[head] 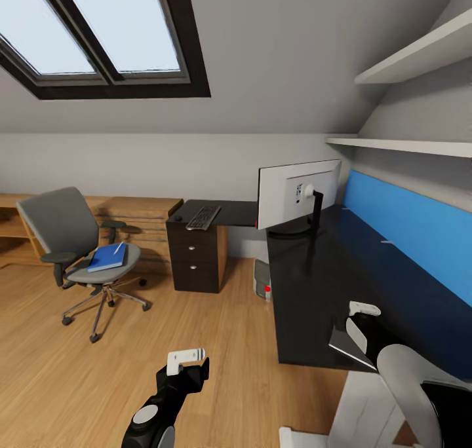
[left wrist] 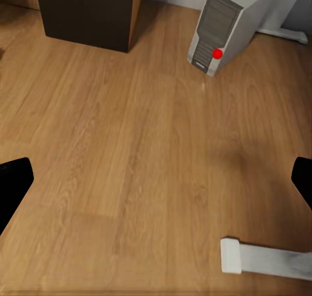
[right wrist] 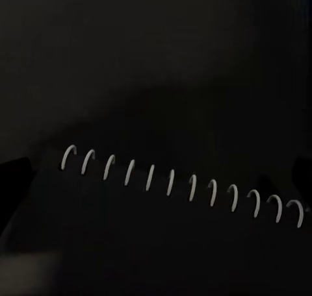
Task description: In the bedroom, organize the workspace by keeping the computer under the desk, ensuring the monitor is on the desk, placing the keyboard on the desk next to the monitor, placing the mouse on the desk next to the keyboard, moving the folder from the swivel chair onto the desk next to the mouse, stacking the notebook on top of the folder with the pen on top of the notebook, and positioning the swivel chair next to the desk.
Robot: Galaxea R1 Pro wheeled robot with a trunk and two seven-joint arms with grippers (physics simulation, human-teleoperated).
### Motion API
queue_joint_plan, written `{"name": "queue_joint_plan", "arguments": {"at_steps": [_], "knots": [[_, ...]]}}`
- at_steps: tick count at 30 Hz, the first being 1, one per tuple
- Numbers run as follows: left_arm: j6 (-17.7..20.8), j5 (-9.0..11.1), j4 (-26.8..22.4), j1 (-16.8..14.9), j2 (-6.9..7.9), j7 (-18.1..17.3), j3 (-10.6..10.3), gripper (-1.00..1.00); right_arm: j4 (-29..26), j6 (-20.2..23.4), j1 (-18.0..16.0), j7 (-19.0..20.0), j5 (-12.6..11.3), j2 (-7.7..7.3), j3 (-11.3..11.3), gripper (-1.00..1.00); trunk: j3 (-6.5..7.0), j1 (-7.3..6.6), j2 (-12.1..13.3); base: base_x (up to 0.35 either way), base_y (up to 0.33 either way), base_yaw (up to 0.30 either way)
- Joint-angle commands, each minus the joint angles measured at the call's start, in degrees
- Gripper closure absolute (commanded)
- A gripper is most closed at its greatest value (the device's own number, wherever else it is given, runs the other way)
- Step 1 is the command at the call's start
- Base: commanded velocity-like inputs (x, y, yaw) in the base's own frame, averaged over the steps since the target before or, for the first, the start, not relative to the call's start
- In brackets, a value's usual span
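My right gripper (head: 362, 317) hangs just over the near end of the black desk (head: 308, 284) w/ a dark spiral-bound notebook (right wrist: 162, 237) at its tips, grip state can't tell; my left gripper (head: 187, 361) hovers high over the wood floor (left wrist: 130, 160), fingers spread wide, holding nothing. Further off, the grey computer (left wrist: 218, 33) stands on the floor under the desk, monitor (head: 298, 192) on top w/ pale back toward me, keyboard (head: 203, 217) over the drawer unit (head: 193, 258). Swivel chair (head: 75, 251) sits well apart at left, blue folder (head: 107, 257) and white pen (head: 118, 247) on its seat.
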Motion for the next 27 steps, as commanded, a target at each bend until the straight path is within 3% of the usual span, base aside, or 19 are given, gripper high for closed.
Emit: {"name": "queue_joint_plan", "arguments": {"at_steps": [1,27], "knots": [[0.2,0.6,-0.1,0.0,0.02,0.5,-0.1,-1.0,-0.1,0.4,0.0,-0.2,-0.5,0.0,0.0,-1.0,-0.07,-0.01,0.0,-0.043,0.0,0.0],[0.3,0.6,0.0,0.0,-0.07,0.5,-0.2,-1.0,-0.1,0.1,0.0,-0.3,-0.5,0.0,0.0,-1.0,0.29,-0.45,0.8,-0.063,0.0,0.0]]}}
